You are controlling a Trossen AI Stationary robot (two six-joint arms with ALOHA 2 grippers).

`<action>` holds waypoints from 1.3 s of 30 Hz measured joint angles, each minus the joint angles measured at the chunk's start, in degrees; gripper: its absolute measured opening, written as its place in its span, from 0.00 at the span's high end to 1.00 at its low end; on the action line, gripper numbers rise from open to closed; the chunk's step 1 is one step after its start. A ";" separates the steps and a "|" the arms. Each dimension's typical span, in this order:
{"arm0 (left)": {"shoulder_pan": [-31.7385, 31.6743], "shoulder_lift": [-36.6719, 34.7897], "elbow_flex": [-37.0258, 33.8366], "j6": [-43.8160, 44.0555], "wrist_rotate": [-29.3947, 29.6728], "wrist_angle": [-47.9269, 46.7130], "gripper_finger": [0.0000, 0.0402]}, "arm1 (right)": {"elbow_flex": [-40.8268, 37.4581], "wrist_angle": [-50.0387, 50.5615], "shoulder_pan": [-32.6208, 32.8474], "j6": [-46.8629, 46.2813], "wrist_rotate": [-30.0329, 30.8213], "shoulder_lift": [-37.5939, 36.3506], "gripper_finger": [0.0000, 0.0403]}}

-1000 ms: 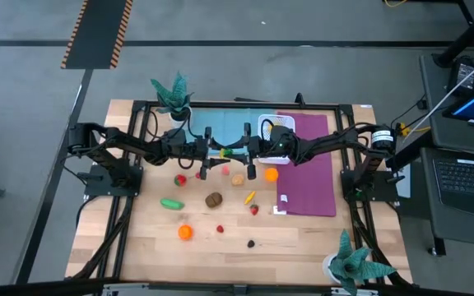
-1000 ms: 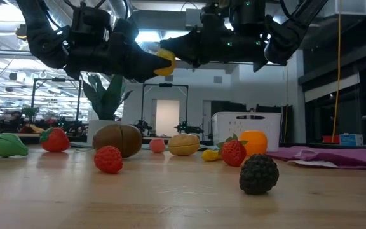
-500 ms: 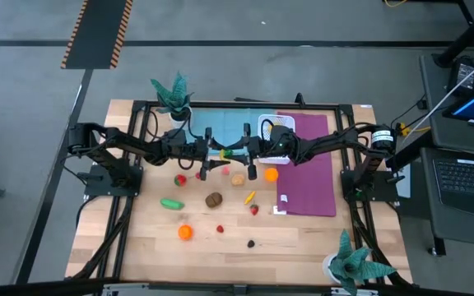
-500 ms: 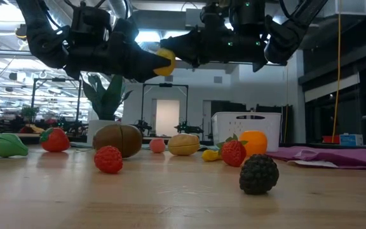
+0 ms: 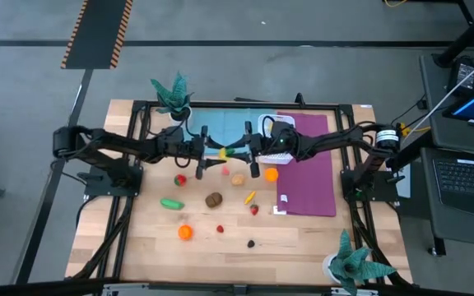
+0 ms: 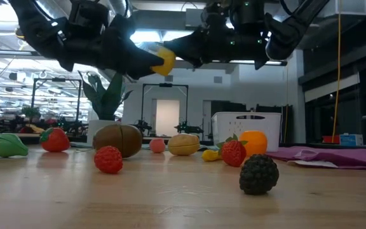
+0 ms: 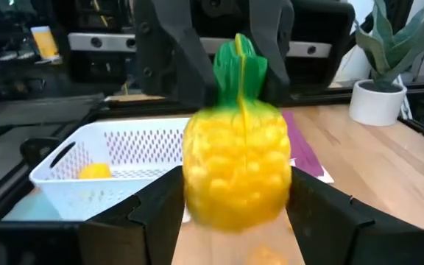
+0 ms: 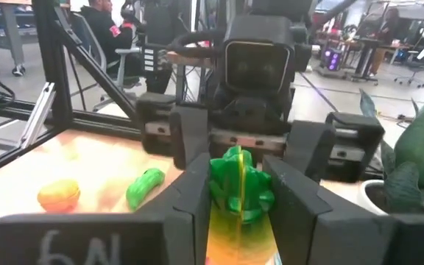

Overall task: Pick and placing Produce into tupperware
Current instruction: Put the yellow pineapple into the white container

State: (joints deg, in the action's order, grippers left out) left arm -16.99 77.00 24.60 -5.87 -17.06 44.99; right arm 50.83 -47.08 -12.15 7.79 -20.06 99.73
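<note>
High view: pineapple [image 5: 223, 153] between 2 claws midair.

Even, bright overhead light on the wooden bench [image 5: 220, 247], with faint shadows. At bench level the arms are dark silhouettes against glaring ceiling lamps [image 6: 146, 37]. Close up, the toy pineapple [image 7: 238, 165] is smeared by blur — background sharper.

Pineapple [image 7: 235, 158] between both pincers, above table [image 5: 303, 238]

The tabletop [image 5: 212, 247] is pale, matt wood planks. The pineapple [image 7: 235, 173] looks like bumpy, slightly glossy plastic. The white basket [image 7: 116, 158] is perforated plastic. The blackberry [image 6: 258, 174] is knobbly and matt.
</note>
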 joint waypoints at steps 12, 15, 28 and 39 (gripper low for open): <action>-0.46 -10.43 -0.13 -2.27 -0.25 -15.89 0.48 | -0.69 4.29 -2.11 0.20 -0.75 -1.59 0.74; -0.51 -11.82 -0.13 -2.62 -0.26 -18.77 0.48 | -0.92 7.85 -2.75 0.91 -0.67 -4.13 0.74; -0.51 -14.13 -0.13 -3.89 -0.20 -20.17 0.48 | -0.85 25.11 -5.10 1.53 0.87 -13.89 0.74; -0.73 -14.11 -0.13 -3.87 -0.04 -22.09 0.48 | -7.97 25.42 -5.84 0.69 15.49 -18.25 0.74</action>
State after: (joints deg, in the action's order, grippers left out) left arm -17.72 62.89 24.47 -9.74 -17.10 22.90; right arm 42.85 -21.67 -17.99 8.49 -4.57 81.49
